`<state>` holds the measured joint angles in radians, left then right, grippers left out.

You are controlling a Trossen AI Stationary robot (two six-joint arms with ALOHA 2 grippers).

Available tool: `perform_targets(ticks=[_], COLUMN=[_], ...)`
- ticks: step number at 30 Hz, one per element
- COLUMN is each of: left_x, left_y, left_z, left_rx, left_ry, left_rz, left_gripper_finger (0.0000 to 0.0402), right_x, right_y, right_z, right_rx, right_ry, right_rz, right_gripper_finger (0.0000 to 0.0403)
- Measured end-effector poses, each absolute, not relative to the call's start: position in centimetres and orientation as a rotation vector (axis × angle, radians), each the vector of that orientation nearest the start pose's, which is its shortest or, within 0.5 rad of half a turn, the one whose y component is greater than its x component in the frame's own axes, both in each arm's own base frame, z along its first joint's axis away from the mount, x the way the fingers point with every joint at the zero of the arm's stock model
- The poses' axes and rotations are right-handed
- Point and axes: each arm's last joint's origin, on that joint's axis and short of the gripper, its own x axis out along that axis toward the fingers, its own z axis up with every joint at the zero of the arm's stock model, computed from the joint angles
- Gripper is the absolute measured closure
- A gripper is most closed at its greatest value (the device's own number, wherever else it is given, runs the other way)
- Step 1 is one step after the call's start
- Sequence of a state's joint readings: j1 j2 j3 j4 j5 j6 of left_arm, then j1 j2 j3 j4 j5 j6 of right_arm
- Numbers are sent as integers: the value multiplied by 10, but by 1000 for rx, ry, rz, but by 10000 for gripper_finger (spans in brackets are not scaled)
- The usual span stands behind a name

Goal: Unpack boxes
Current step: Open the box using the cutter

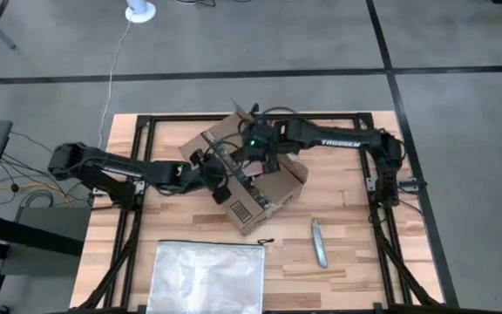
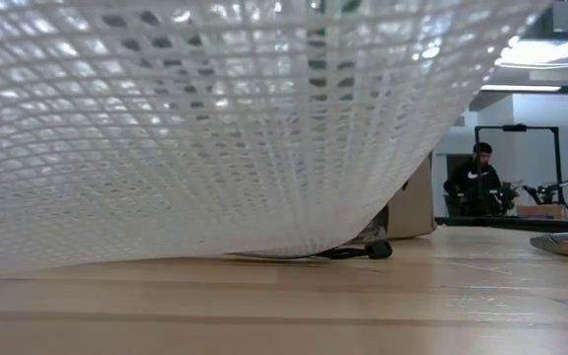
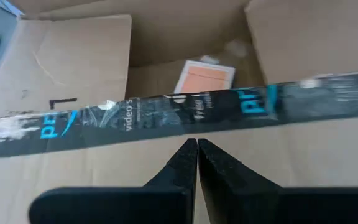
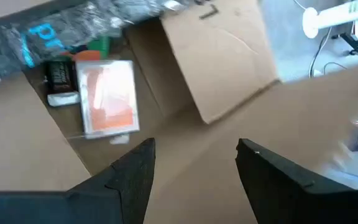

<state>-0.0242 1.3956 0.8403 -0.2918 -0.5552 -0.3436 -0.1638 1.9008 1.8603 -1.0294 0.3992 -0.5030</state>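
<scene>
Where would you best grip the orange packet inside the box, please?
Probably by its long edges, coming straight down through the open top: the orange packet lies flat on the box floor, flaps folded back. The open right gripper hovers above; the left gripper is shut at the tape.

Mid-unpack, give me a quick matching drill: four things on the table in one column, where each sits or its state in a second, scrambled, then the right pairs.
Things:
1. cardboard box
2. zip bag
3. left gripper
4. right gripper

Places or states:
A. shut, at the dark tape strip
B. open, above the box's inside
C. flat at the table's front edge
D. mid-table, flaps open

Pairs: 1-D, 2-C, 3-A, 4-B
</scene>
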Motion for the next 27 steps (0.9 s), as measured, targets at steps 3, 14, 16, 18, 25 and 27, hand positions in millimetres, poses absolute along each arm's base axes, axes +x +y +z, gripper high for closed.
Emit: perform_targets(ticks=[3, 14, 16, 18, 25, 27], left_x=[280, 275, 275, 275, 274, 274], left_y=[14, 5, 6, 8, 8, 8], left_z=[195, 187, 188, 188, 188, 188], left_rx=[-79, -121, -122, -124, -124, -124], left_ry=[785, 807, 802, 801, 803, 804], left_rz=[618, 602, 606, 611, 616, 615], left_gripper_finger=[402, 401, 401, 401, 401, 401], right_x=[379, 323, 319, 319, 318, 314], right_y=[-92, -173, -181, -184, -183, -182], right_z=[327, 333, 323, 308, 246, 232], right_rx=[-542, -217, -114, -69, -32, -1], right_ry=[1214, 1346, 1316, 1317, 1353, 1367], right_rz=[-257, -354, -320, -291, -272, -253], right_gripper_finger=[195, 195, 195, 195, 195, 195])
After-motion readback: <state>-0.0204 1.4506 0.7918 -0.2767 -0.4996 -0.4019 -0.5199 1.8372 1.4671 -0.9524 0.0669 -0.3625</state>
